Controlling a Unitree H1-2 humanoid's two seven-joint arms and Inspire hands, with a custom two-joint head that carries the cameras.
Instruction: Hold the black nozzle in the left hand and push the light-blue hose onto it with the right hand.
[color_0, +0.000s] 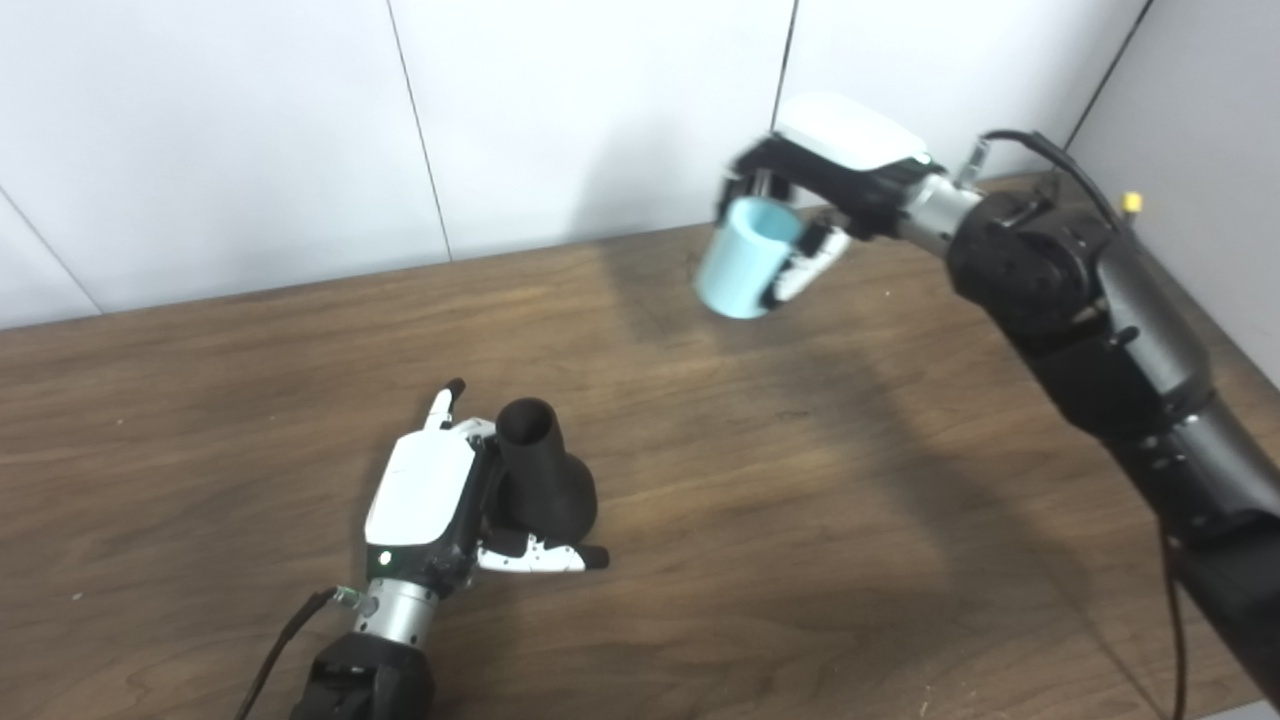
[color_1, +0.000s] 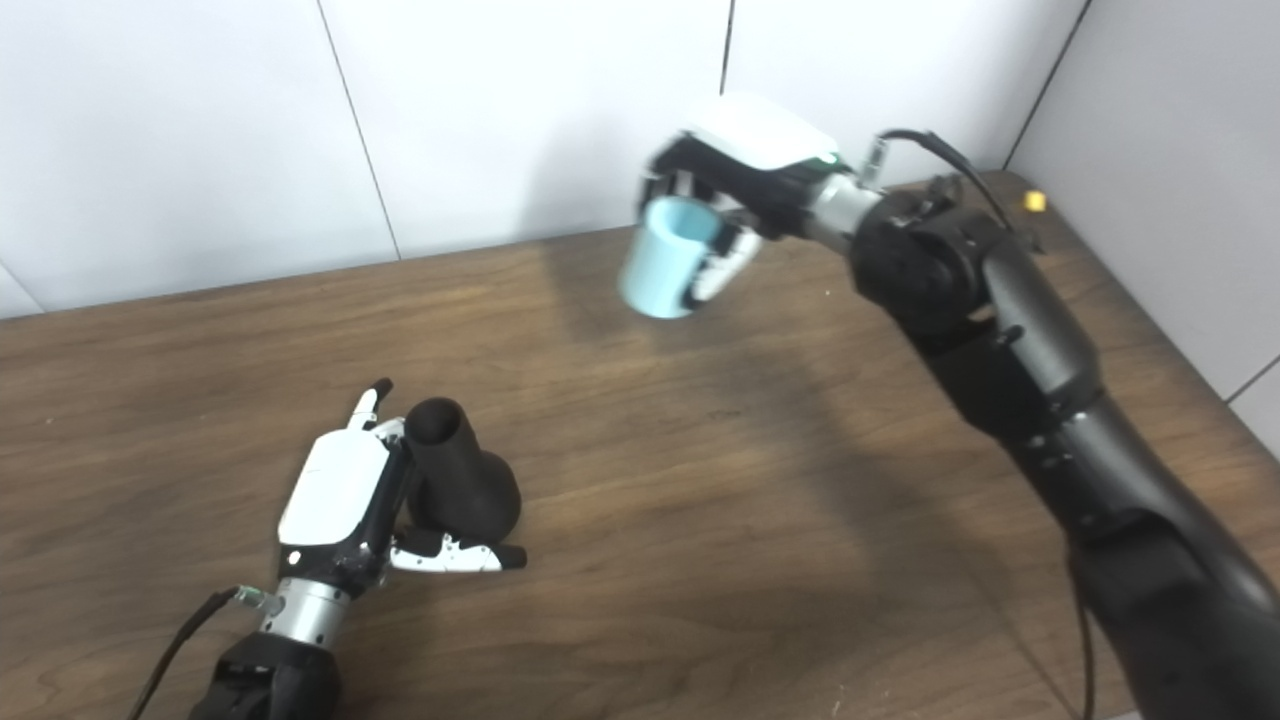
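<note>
The black nozzle (color_0: 540, 470) stands on the wooden table (color_0: 800, 480), wide base down and narrow open end up. My left hand (color_0: 440, 490) rests right against its left side. The fingers (color_0: 447, 400) are stretched out behind the nozzle and the thumb (color_0: 540, 558) lies straight along the front of its base, so the hand is open. My right hand (color_0: 810, 190) is raised above the far side of the table, shut on the short light-blue hose (color_0: 745, 258). The hose tilts with its open end up, and the picture is slightly blurred there.
White wall panels (color_0: 560, 120) close off the table's far edge, and a grey wall (color_0: 1210, 130) stands on the right. A small yellow object (color_0: 1132, 202) sits at the far right corner. A cable (color_0: 280, 640) trails from the left wrist.
</note>
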